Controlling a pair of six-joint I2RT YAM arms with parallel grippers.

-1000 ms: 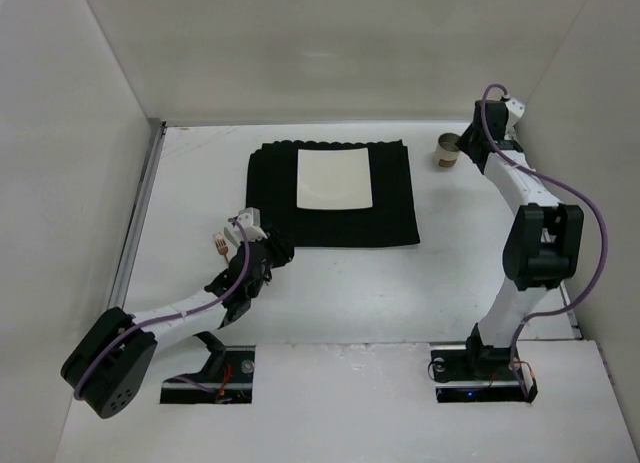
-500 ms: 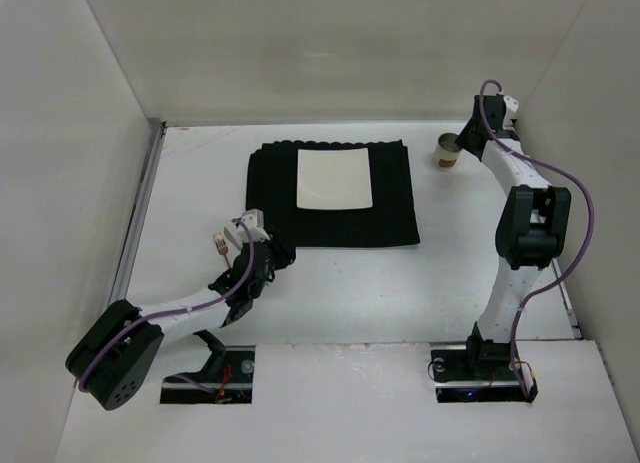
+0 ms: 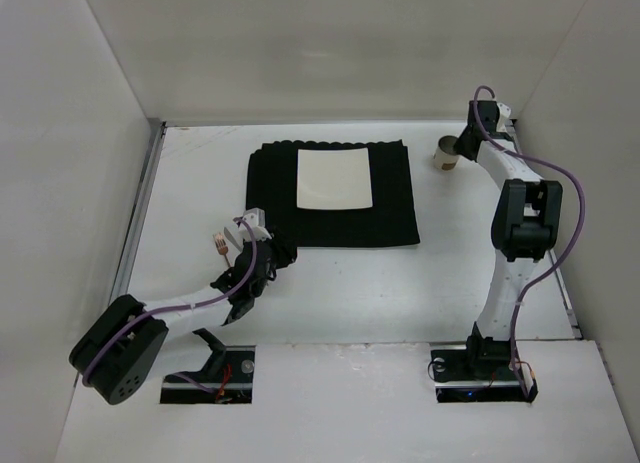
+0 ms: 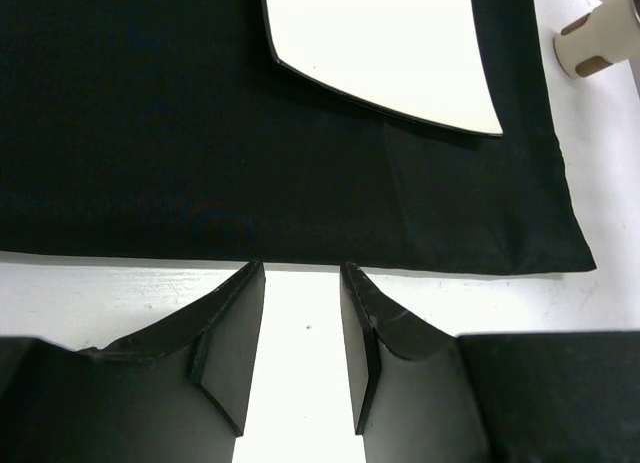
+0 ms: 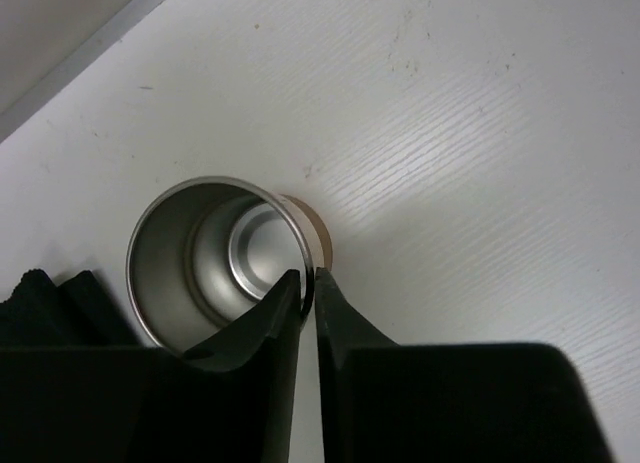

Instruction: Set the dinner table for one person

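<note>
White matte dinner table [image 3: 340, 293] fills scene, walled. Black rectangular cloth placemat [image 3: 270, 183], white square plate [image 3: 334, 177] laid. Right gripper [image 5: 307, 279] clamps steel cup [image 3: 446, 151] rim beside mat; left gripper [image 4: 300, 273] spread, empty. No cutlery seen.

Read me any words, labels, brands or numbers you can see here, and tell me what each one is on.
No text can be read in any view.
Cup: bare metal inside, no marking shows.
Plate, placemat, table: plain, no print.
Left arm base: too small to tell whether it carries a label.
</note>
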